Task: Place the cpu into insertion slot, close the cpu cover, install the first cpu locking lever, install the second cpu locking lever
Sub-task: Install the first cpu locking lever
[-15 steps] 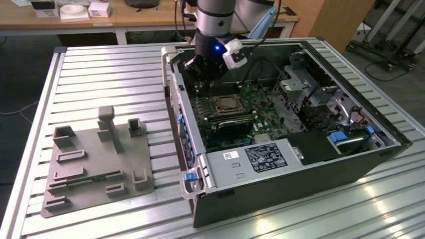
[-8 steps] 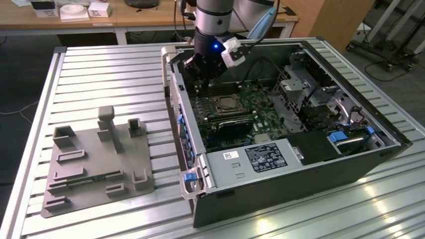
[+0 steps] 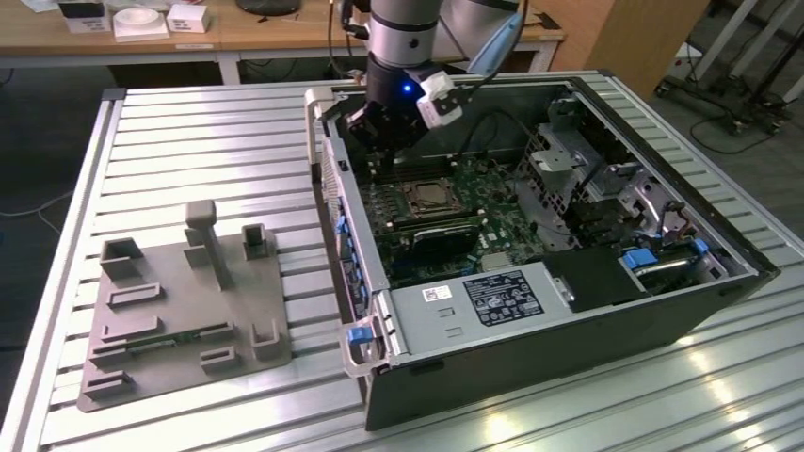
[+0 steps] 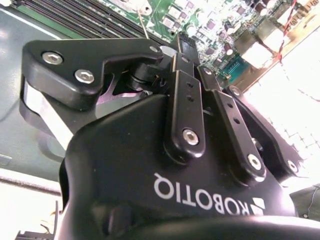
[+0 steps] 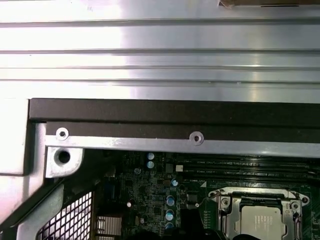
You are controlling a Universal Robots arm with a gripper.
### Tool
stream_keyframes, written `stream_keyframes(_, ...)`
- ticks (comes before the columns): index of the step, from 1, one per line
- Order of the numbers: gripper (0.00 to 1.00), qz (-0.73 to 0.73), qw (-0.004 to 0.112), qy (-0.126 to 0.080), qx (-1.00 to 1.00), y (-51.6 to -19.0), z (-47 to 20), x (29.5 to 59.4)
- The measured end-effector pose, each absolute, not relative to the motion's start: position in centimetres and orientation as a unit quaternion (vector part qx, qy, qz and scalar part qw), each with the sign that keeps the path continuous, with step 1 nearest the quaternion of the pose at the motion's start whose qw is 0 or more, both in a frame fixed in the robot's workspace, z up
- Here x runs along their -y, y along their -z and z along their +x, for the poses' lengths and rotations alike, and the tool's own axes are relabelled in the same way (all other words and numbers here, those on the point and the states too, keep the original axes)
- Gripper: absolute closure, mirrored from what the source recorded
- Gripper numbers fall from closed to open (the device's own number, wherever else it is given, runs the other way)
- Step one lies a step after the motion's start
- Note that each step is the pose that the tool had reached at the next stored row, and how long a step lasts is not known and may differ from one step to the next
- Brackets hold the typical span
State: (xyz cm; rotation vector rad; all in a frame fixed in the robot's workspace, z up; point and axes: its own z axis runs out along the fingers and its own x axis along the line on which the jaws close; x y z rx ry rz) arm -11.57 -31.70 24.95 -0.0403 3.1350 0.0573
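Note:
The open computer case [image 3: 703,311] lies on a slatted metal table. On the green motherboard, the insertion slot [image 3: 405,200] holds the cpu [image 5: 262,220], whose silvery top shows through the window of the cpu cover [image 5: 223,199]. The cover lies flat around the chip. My gripper [image 3: 380,132] hangs inside the case near its back wall, above the board and beyond the slot, apart from it. In the second wrist view the gripper [image 4: 175,55] points down at the board, and a thin metal rod [image 4: 144,27] stands just past its tip.
A grey fixture plate [image 3: 176,301] with upright pegs lies at the exterior view's left. The labelled power supply [image 3: 490,297] and the drive cage [image 3: 578,160] crowd the case. Long black memory slots [image 5: 250,165] run beside the slot. The black case rim [image 5: 175,112] is close.

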Motion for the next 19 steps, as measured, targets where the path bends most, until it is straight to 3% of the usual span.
stream_keyframes(19, 0.9, -0.013, 0.003, -0.018, -1.0, -24.78, -10.87, 30.81)
